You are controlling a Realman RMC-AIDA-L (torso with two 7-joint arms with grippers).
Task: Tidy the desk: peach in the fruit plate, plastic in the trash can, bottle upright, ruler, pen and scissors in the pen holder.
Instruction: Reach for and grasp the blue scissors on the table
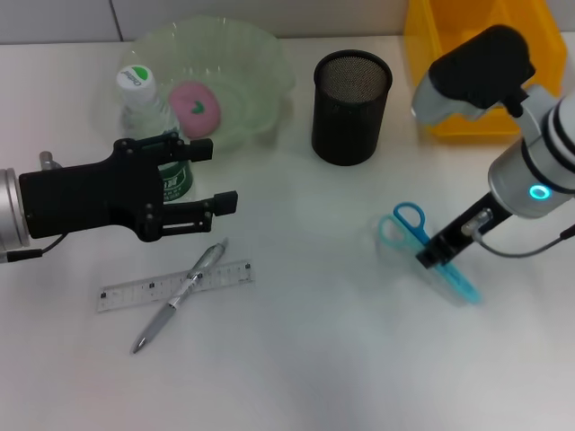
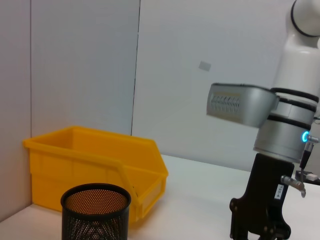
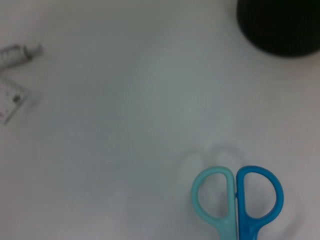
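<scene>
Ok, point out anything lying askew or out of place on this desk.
The pen lies slantwise across the ruler, both loose on the desk rather than in the pen holder. The scissors lie outside it too, under the right gripper.

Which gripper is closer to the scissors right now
Right. The right gripper sits directly over the scissors, at the blades. The left gripper is far across the desk, by the bottle.

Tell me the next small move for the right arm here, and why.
Probably lift the scissors slightly, then carry them toward the pen holder. The right end effector sits at their blades with the handles raised off the desk, and the holder stands empty further back.
</scene>
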